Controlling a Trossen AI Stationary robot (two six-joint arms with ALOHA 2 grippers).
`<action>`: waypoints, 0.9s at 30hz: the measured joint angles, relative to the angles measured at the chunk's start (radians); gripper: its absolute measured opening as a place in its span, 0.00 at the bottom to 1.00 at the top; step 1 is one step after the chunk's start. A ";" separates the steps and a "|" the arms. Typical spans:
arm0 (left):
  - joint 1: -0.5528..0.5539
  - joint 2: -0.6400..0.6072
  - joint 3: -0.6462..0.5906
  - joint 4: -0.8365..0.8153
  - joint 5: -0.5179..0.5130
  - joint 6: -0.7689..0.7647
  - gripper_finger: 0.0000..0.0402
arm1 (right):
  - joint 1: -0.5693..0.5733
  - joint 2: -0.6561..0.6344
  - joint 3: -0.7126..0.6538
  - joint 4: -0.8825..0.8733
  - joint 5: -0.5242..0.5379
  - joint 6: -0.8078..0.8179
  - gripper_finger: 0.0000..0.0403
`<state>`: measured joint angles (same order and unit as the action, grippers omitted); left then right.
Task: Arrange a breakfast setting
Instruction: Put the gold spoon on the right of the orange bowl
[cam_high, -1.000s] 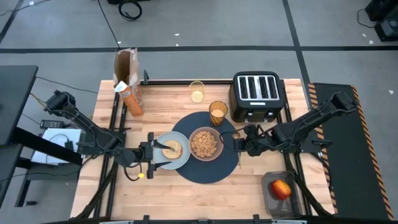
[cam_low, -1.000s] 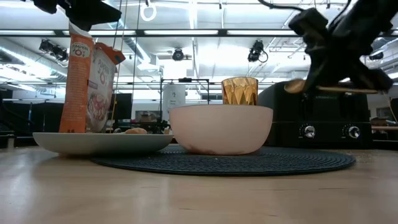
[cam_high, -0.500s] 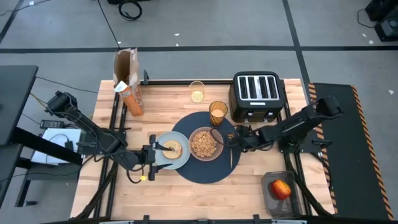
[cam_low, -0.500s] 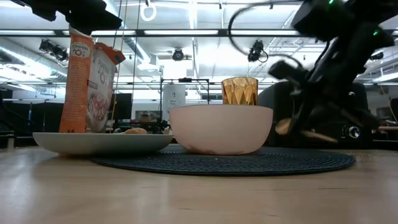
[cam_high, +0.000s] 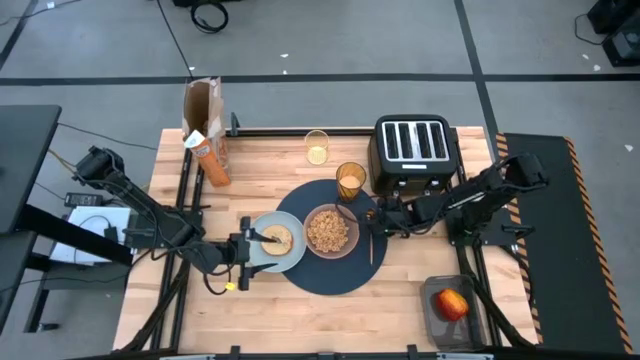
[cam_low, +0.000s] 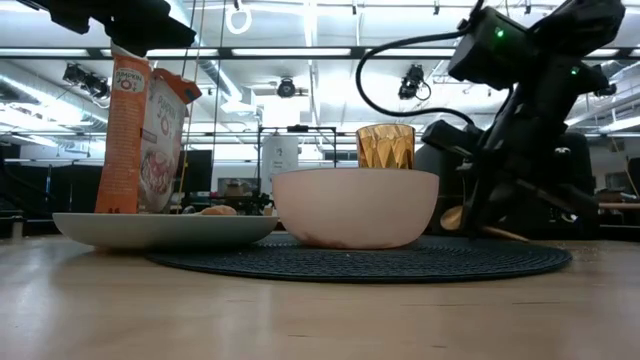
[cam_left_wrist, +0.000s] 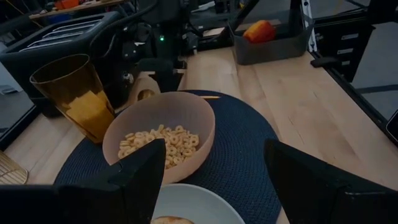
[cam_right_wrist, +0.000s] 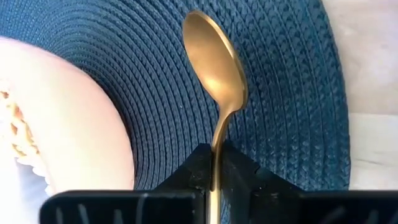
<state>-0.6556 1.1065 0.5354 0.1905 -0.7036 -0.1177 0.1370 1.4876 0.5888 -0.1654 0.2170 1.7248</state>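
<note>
**Spoon lowered onto mat, right of bowl**

Spoon (cam_right_wrist: 214, 74) pinched by its handle in right gripper (cam_high: 383, 222), fingers nearly closed on the thin stem. Lying low over the mat (cam_high: 345, 280), just right of the bowl (cam_high: 328, 230), at the mat's right edge, bowl end toward the far side; likely placed there to sit where a diner's hand would reach. Touching the mat or a shade above it: cannot tell. Release not yet made.

Bowl holding cereal (cam_left_wrist: 158, 140), set mid-mat. Plate (cam_high: 292, 256) with bagel (cam_high: 276, 238) overlapping the mat's left edge. Tumbler (cam_high: 350, 181) at the far rim of the mat, beside the toaster (cam_high: 412, 150).

Left gripper (cam_high: 242, 247) parked at the plate's left rim, fingers wide apart, holding nothing.

Apple (cam_high: 451, 303) in a tray at the near right corner, apparently not yet brought to the setting. Cereal box (cam_high: 204, 125) far left.
</note>
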 joint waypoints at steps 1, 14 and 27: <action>0.000 0.000 0.000 0.000 0.000 0.000 0.69 | -0.004 0.000 0.000 0.000 -0.002 -0.001 0.09; 0.000 0.000 0.000 0.000 0.000 0.001 0.69 | -0.010 0.000 0.000 -0.019 -0.025 -0.058 0.15; -0.001 0.000 0.000 0.000 0.000 0.001 0.69 | -0.010 -0.001 0.004 -0.059 -0.035 -0.119 0.16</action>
<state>-0.6563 1.1065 0.5350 0.1902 -0.7036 -0.1172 0.1272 1.4868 0.5926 -0.2240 0.1818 1.6056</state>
